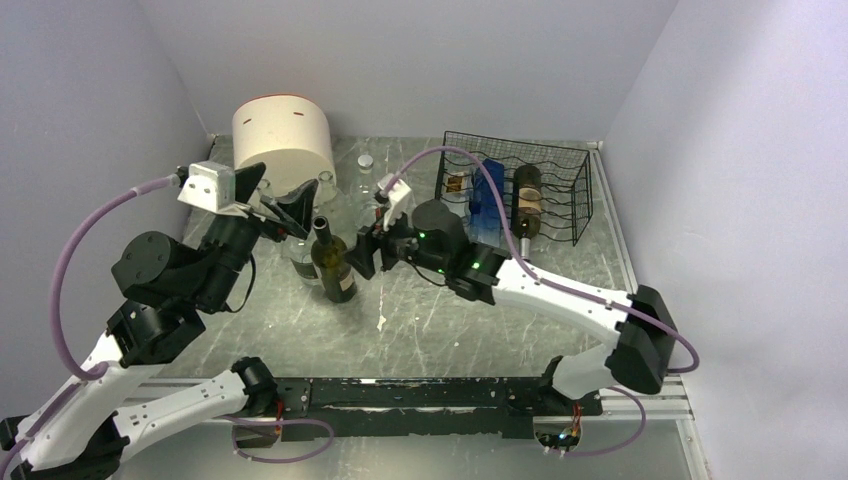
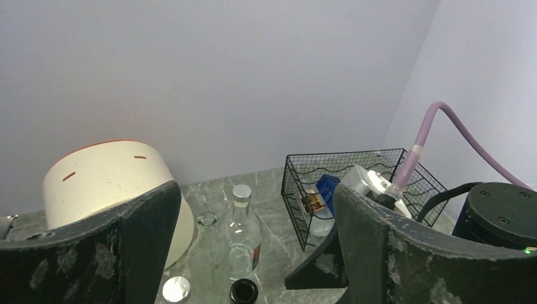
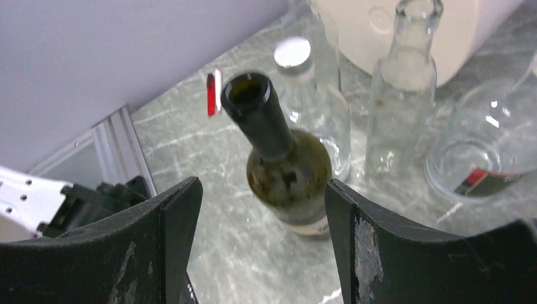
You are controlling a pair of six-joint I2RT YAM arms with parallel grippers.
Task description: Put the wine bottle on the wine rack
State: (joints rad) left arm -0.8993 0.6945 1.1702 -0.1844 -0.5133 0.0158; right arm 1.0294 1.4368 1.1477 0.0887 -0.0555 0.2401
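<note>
The dark green glass wine bottle (image 1: 335, 268) stands upright near the middle of the grey marbled table (image 1: 450, 320). Its long axis is vertical and its open mouth points straight up, well apart from the black wire wine rack (image 1: 560, 190) in the table's far right corner. My right gripper (image 1: 362, 255) sits level at the bottle's right side, fingers apart with the bottle just ahead of the gap and not clamped. My left gripper (image 1: 278, 198) hovers above and left of the bottle, fingers wide apart and holding nothing, near the cream cylindrical container (image 1: 283, 135) in the far left corner.
</note>
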